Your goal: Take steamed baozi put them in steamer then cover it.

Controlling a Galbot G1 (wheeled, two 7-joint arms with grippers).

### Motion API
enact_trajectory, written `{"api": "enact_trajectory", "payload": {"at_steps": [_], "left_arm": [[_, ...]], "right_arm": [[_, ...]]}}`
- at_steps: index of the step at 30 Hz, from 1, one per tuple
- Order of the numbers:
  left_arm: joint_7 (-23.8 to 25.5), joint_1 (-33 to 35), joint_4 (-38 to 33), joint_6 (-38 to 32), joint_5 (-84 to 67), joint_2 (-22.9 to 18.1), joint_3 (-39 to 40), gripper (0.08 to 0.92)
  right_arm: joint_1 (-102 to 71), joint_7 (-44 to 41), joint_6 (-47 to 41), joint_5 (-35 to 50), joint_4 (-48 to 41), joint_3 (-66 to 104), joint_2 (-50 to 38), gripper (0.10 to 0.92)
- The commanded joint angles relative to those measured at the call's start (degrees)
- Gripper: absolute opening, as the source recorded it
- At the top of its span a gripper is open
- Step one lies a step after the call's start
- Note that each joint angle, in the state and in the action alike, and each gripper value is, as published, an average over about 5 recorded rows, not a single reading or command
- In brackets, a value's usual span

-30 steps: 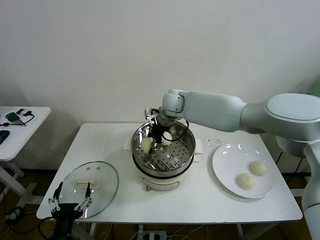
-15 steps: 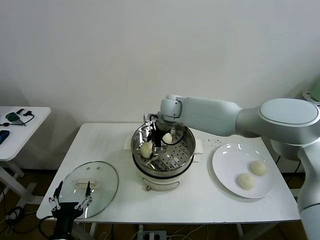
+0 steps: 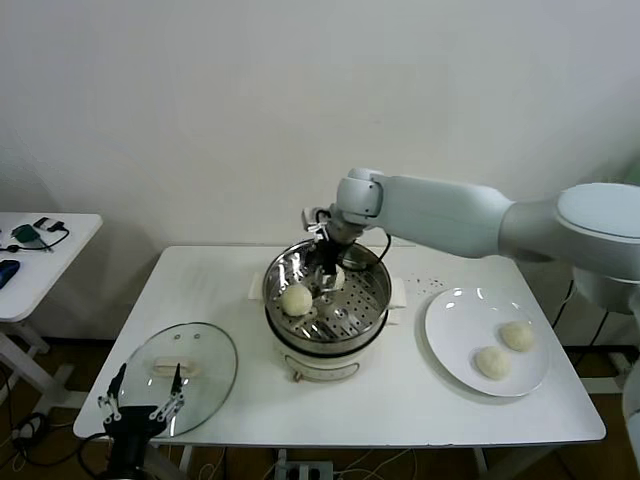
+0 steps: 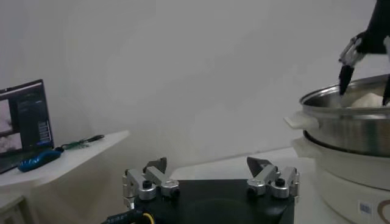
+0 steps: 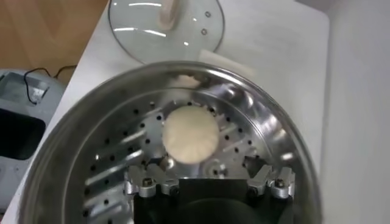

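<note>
Steamer (image 3: 327, 325): at the tabletop's (image 3: 400, 400) centre, uncovered, perforated tray showing.
Bun in steamer (image 3: 296, 299): lying free on the tray at about 9 o'clock in the pot; a second bun (image 3: 331, 274) sits near 12 o'clock, partly behind the right hand.
Right hand (image 3: 323, 272): over the steamer's far rim, fingers spread apart and holding nothing; in the right wrist view the bun (image 5: 189, 135) lies just beyond the fingertips, apart from them.
Plate (image 3: 450, 350): at 3 o'clock from the steamer, carrying two more buns (image 3: 505, 348) side by side.
Lid (image 3: 183, 366): flat on the tabletop at 8 o'clock from the steamer, handle up.
Left hand (image 3: 141, 404): parked at the tabletop's near-left edge, just beside the lid, fingers wide and empty.
</note>
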Motion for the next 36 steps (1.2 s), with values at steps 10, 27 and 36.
{"api": "enact_trajectory", "payload": {"at_steps": [10, 27, 36], "left_arm": [[0.68, -1.26, -0.58, 1.22, -0.13, -0.31, -0.3, 0.823], [0.93, -0.24, -0.54, 1.42, 1.93, -1.28, -0.22, 0.823], [0.8, 0.36, -0.03, 1.26, 3.89, -1.39, 0.5, 0.823]], "right_arm": [[3.83, -7.45, 4.17, -18.39, 17.28, -1.42, -36.53, 0.823], [-36.9, -7.3, 8.28, -41.44, 11.6, 25.58, -44.51, 0.823], [-40.01, -5.55, 8.43, -41.95, 7.87, 28.0, -40.49, 0.823]]}}
